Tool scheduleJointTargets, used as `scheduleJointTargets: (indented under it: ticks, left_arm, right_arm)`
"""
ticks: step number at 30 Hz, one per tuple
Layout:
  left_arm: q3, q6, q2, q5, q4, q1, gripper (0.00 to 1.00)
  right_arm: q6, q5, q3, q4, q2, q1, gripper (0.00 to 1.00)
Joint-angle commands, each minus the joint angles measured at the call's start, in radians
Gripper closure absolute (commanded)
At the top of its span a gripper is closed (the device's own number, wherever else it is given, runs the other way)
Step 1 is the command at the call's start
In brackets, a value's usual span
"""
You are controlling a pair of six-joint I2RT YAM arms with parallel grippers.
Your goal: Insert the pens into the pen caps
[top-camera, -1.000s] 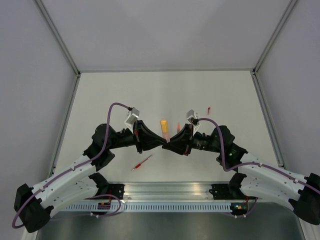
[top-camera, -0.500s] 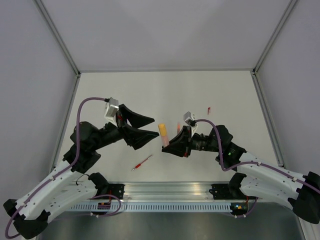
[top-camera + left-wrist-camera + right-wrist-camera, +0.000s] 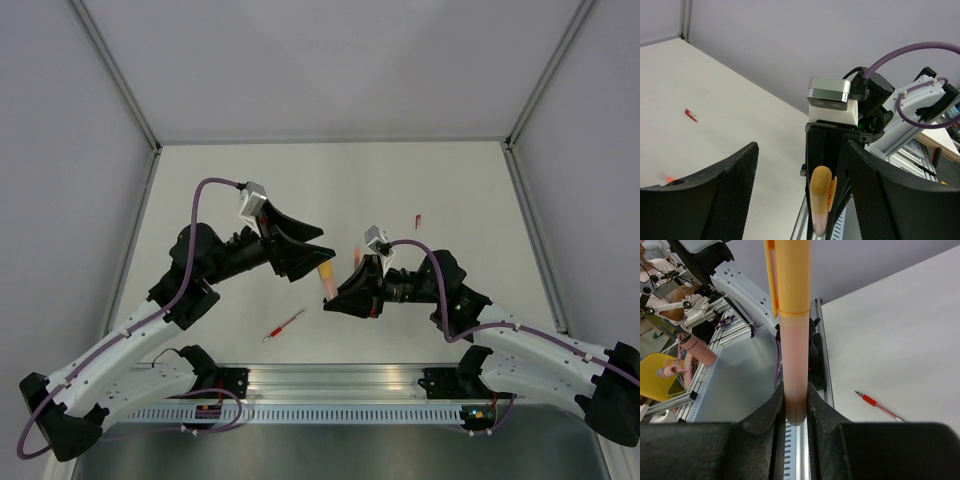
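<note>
With the right end effector [image 3: 795,405] clamped on the pale pink plastic pen barrel [image 3: 794,365] above the near middle of the counter [image 3: 300,180], the open left end effector [image 3: 802,145] straddling its clipped orange plastic cap [image 3: 820,186] should close squarely and push straight along the barrel.

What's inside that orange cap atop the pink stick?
The pink pen goes up into the orange cap; the right gripper clamps the pen's lower end. The cap is opaque, so whatever tip sits inside is hidden.
</note>
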Motion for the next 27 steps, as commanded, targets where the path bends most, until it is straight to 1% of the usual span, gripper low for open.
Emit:
scheduleJointTargets:
  ticks: [1, 2, 3, 5, 6, 10, 12, 14, 15, 16, 21, 23, 27]
  left_arm:
    - [-0.011, -0.007, 0.010, 0.039, 0.083, -0.002, 0.25]
    - [-0.016, -0.010, 0.013, 0.047, 0.103, 0.000, 0.27]
    - [-0.027, -0.019, 0.013, 0.053, 0.111, 0.000, 0.31]
    - [-0.045, -0.033, 0.014, 0.074, 0.143, -0.002, 0.34]
    - [-0.054, -0.049, 0.013, 0.084, 0.158, 0.000, 0.40]
    - [-0.119, -0.099, 0.013, 0.148, 0.226, 0.000, 0.50]
    - [-0.177, -0.120, 0.004, 0.156, 0.282, 0.000, 0.61]
    - [-0.212, -0.128, 0.004, 0.151, 0.300, -0.002, 0.75]
    - [-0.217, -0.132, 0.005, 0.151, 0.310, 0.000, 0.91]
    - [-0.218, -0.135, 0.010, 0.153, 0.310, 0.000, 0.97]
    - [-0.232, -0.174, 0.019, 0.182, 0.352, 0.000, 0.98]
    - [-0.260, -0.210, 0.019, 0.185, 0.398, 0.000, 0.98]
    - [-0.310, -0.251, 0.033, 0.196, 0.473, 0.000, 0.98]
  right_arm:
    - [0.011, -0.038, 0.017, 0.069, 0.001, 0.004, 1.00]
    - [0.009, -0.039, 0.017, 0.069, 0.001, 0.003, 1.00]
    - [0.011, -0.038, 0.019, 0.069, 0.001, 0.003, 1.00]
    - [0.011, -0.038, 0.017, 0.073, 0.001, 0.003, 1.00]
    - [0.014, -0.038, 0.017, 0.075, 0.001, 0.003, 1.00]
    - [0.020, -0.033, 0.014, 0.082, -0.002, 0.003, 1.00]
    - [0.027, -0.033, 0.007, 0.099, -0.005, 0.003, 1.00]
    - [0.037, -0.035, 0.003, 0.115, -0.006, 0.003, 1.00]
    - [0.038, -0.036, 0.002, 0.118, -0.005, 0.003, 1.00]
    - [0.040, -0.038, 0.002, 0.119, -0.003, 0.003, 1.00]
    - [0.034, -0.020, 0.002, 0.119, -0.006, 0.003, 1.00]
    - [0.021, 0.038, 0.005, 0.108, -0.025, 0.003, 1.00]
    - [-0.041, 0.091, 0.074, 0.023, -0.049, 0.003, 1.00]
